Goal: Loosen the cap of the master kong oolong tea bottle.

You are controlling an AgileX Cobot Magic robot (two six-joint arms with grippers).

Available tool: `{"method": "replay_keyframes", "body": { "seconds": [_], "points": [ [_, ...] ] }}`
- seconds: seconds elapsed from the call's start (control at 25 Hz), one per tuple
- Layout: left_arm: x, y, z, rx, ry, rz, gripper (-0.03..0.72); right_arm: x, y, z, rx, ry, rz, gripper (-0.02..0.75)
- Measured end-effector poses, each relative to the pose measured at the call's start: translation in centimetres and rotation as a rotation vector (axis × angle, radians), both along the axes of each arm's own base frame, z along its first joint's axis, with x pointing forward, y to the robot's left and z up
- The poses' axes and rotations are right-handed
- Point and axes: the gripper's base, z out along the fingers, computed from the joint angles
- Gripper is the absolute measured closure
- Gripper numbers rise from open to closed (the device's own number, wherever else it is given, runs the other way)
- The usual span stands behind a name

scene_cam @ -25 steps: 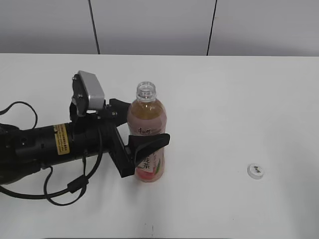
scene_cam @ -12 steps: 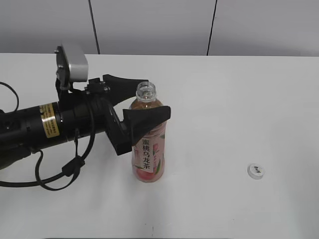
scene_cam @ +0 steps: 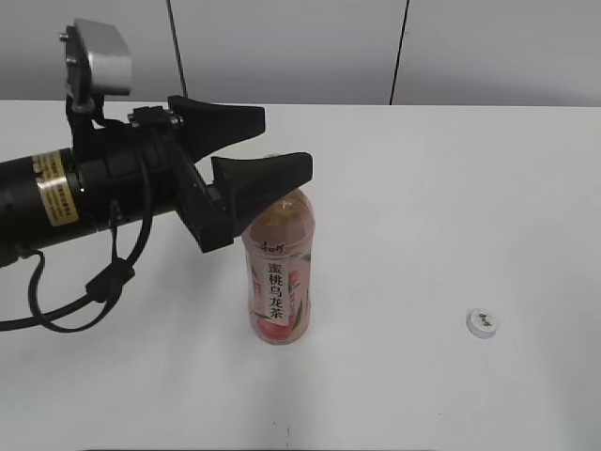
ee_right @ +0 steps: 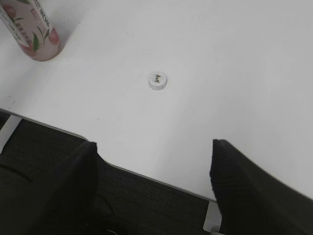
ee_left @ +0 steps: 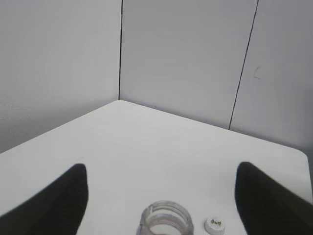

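Note:
The master kong oolong tea bottle point(scene_cam: 277, 277) stands upright on the white table with its neck open; its threaded mouth shows in the left wrist view point(ee_left: 165, 219), its base in the right wrist view point(ee_right: 34, 34). The cap point(scene_cam: 482, 322) lies on the table to the right of the bottle, and also shows in the left wrist view point(ee_left: 214, 224) and the right wrist view point(ee_right: 157, 80). My left gripper point(scene_cam: 272, 146) is open and empty, just above the bottle's mouth. My right gripper point(ee_right: 154, 171) is open and empty over the table's front edge, out of the exterior view.
The white table point(scene_cam: 451, 207) ends at a grey panelled wall point(scene_cam: 291, 47) behind. Its front edge point(ee_right: 146, 174) drops to dark floor. A black cable point(scene_cam: 66, 310) hangs from the left arm above the table.
My left gripper let go of the bottle's body and rose from around it to above its mouth. The bottle stays upright. The cap has not moved.

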Motion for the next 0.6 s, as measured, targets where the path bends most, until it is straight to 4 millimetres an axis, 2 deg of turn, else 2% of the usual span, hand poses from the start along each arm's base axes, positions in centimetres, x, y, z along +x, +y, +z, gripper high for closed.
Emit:
{"method": "replay_keyframes", "body": {
  "seconds": [0.4, 0.6],
  "points": [
    [-2.2, 1.7, 5.0, 0.098, -0.043, 0.081, 0.138, 0.0, 0.0, 0.0, 0.000, 0.000, 0.000, 0.198],
    [-3.4, 3.3, 6.9, 0.222, -0.117, 0.171, 0.138, 0.0, 0.0, 0.0, 0.000, 0.000, 0.000, 0.198]
  ]
}}
